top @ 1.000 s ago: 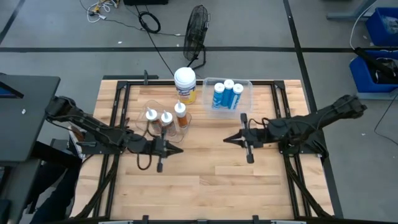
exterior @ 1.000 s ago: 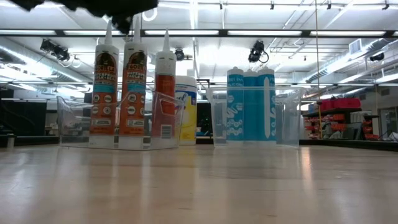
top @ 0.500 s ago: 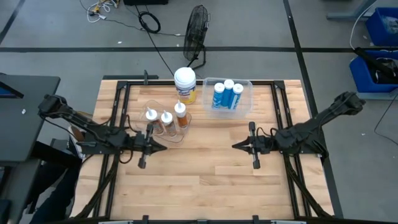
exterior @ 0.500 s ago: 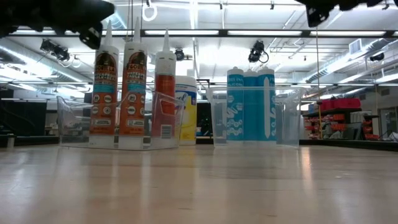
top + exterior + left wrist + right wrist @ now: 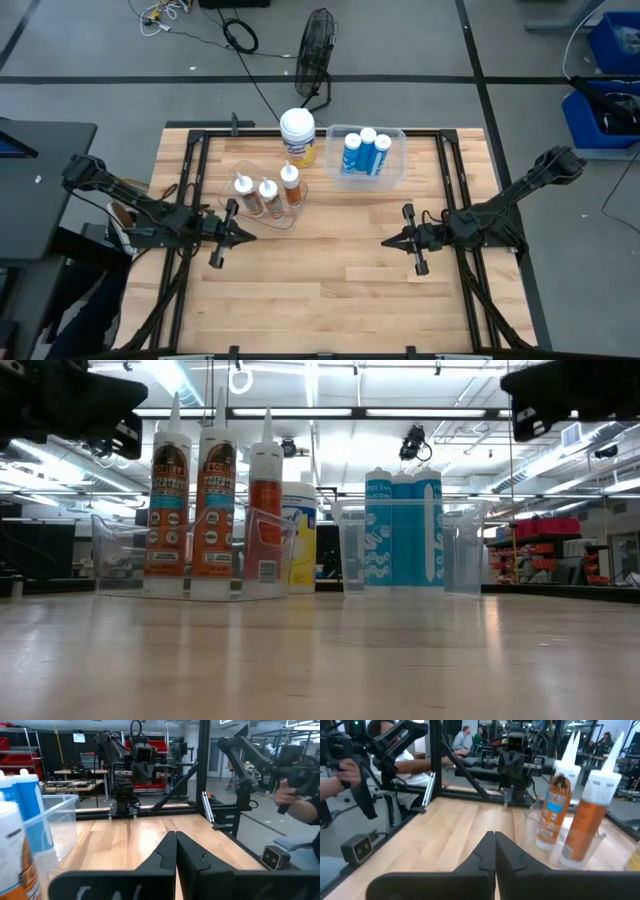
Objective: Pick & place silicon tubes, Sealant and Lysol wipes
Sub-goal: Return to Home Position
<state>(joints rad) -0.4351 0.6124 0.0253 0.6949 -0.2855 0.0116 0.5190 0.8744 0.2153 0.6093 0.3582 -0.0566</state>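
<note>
Both grippers have drawn back toward their own sides since the earlier high view, so the gap between their fingertips is wider. The Lysol wipes [image 5: 297, 135] stand upright at the table's far edge, well ahead of both sets of fingers and seemingly in neither bin. Just beside the canister, three blue cartridges [image 5: 366, 152] stand in the top bin [image 5: 398, 170], and three orange cartridges [image 5: 265, 192] stand in the left bin [image 5: 228, 188], near the left fingers and off to one side of them. The left gripper [image 5: 246, 234] and the right gripper [image 5: 388, 241] face each other across the bare table [image 5: 330, 295]. Each wrist view shows its fingers pressed together with nothing between them. Since the step in hand is the return home, each arm would do best to retreat along its own line with the fingers kept shut. The left arm needs the most care: any swing toward the nearby bin could knock the tall cartridges over.
</note>
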